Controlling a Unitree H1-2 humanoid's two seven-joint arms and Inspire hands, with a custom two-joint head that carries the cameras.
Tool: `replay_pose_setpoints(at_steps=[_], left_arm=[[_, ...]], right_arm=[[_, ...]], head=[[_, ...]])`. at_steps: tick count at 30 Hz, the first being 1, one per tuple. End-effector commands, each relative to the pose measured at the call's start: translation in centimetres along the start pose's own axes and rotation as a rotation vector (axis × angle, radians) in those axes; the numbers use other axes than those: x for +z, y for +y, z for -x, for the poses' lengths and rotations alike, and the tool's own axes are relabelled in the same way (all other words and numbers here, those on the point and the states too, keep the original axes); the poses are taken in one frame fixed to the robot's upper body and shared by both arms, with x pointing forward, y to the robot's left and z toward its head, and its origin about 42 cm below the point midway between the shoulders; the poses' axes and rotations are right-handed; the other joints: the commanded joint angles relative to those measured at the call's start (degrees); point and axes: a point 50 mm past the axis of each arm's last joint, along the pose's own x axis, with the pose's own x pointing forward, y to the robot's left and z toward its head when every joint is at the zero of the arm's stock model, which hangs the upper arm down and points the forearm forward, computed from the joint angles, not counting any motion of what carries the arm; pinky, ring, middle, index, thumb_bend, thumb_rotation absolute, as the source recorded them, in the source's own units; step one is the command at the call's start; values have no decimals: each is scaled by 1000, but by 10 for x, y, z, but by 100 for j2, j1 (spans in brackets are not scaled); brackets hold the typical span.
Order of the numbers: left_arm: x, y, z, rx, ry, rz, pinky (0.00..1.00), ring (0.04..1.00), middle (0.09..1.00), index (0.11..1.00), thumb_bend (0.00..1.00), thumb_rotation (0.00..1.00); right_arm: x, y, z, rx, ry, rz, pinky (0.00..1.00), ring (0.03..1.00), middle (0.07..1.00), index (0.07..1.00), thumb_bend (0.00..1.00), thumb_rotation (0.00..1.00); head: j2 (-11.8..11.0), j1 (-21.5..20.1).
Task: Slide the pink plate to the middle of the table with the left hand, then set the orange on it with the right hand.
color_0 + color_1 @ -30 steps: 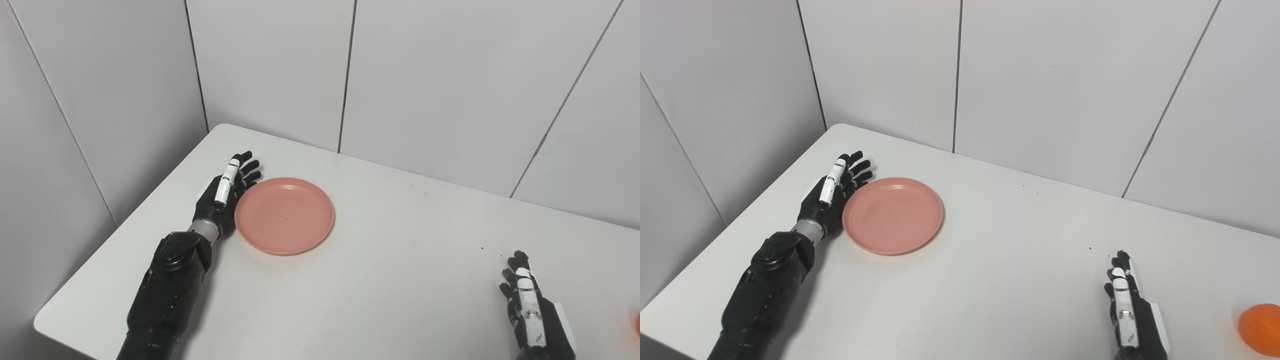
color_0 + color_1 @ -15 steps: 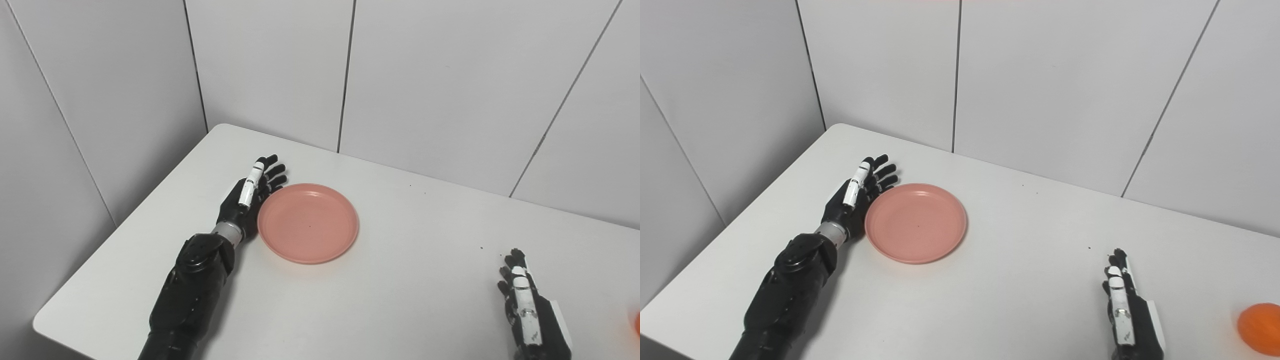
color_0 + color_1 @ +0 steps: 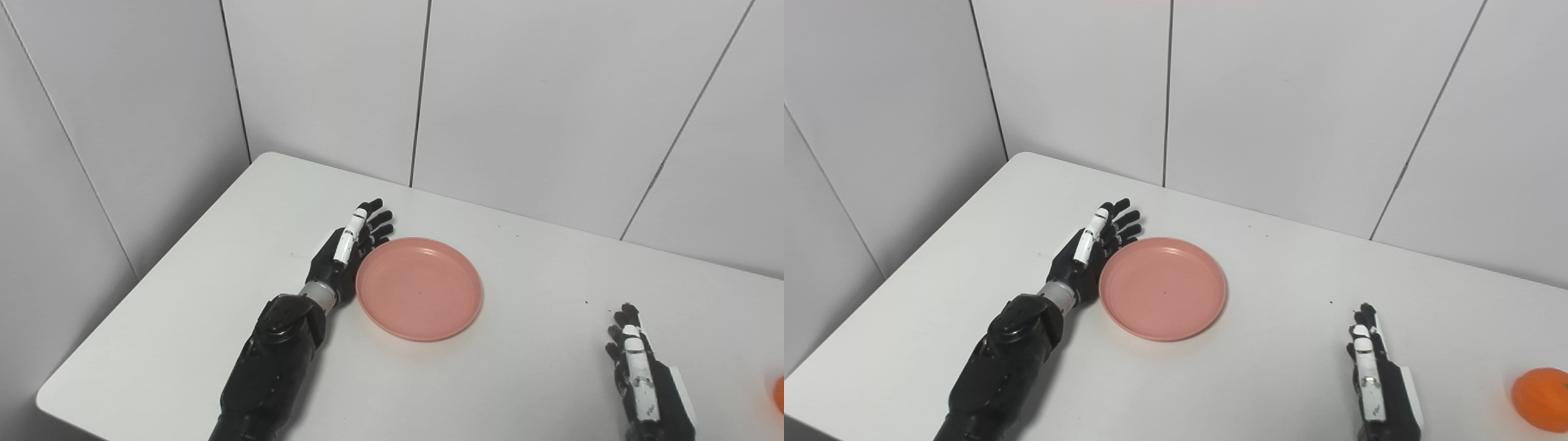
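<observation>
Fingers straight and spread, my left hand (image 3: 1087, 254) grips nothing, its edge against the round pink plastic plate (image 3: 1162, 288) mid-left on the white surface (image 3: 1274, 367). My right hand (image 3: 1375, 386), likewise unclenched and holding nothing, rests near the round orange fruit (image 3: 1540, 399).

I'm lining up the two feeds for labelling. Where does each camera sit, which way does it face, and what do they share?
Left eye view: on the head, looking down at the table; shows the left hand beside the pink plate, the right hand, and a sliver of the orange.
Right eye view: beside it, same downward look; both hands, whole orange.
Shared: table, plate, both hands, panelled wall.
</observation>
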Motion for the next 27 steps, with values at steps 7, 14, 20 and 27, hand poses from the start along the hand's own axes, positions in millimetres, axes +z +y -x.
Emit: replay_pose_setpoints(at_steps=[7,14,20,27], left_arm=[[-16,-28,0,-58,58,3,929,928,929,926,363,1000],[-17,-51,5,-88,59,-15,912,917,923,925,368,1000],[-19,-75,10,-142,43,-22,908,914,919,923,366,1000],[-24,-97,16,-164,25,-22,922,932,933,918,389,1000]], right_arm=[[14,7,-4,1,-49,7,1000,1000,1000,1000,164,1000],[15,8,-4,10,-51,1,1000,1000,1000,1000,184,1000],[17,9,-3,3,-43,-6,1000,1000,1000,1000,218,1000],[20,12,-3,2,-43,-7,1000,1000,1000,1000,208,1000]], head=[[84,-117],[155,-194],[216,-262],[320,-396]])
